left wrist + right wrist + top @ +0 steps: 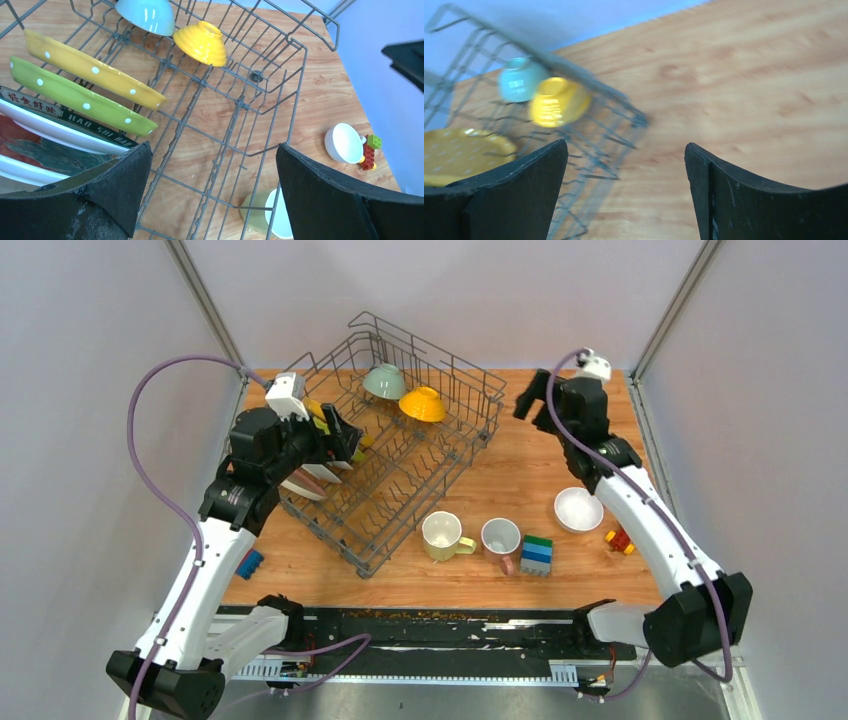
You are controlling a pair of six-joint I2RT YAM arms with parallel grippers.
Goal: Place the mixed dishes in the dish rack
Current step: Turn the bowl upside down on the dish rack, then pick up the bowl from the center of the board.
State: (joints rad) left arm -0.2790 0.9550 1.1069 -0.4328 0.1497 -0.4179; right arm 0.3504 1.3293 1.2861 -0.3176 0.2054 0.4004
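Observation:
The grey wire dish rack [455, 455] sits at the table's back left. Inside it, several plates stand on edge at the left: a yellow dotted plate [90, 75], a green dotted plate [75, 97] and a patterned-rim plate [50, 120]. A pale green bowl [384, 381] and a yellow-orange bowl [423, 403] lie upside down at its far end. My left gripper [350, 440] hangs open over the rack beside the plates, holding nothing [212, 150]. My right gripper [530, 398] is open and empty above the bare wood right of the rack [624, 147]. A pale yellow mug [441, 535], a white pink-handled mug [501, 539] and a white bowl [578, 508] stand on the table.
Stacked green-blue blocks [537, 554] stand beside the pink-handled mug. A small red and yellow toy [619, 539] lies right of the white bowl. A blue piece [249, 564] lies near the left edge. Grey walls close in both sides and the back.

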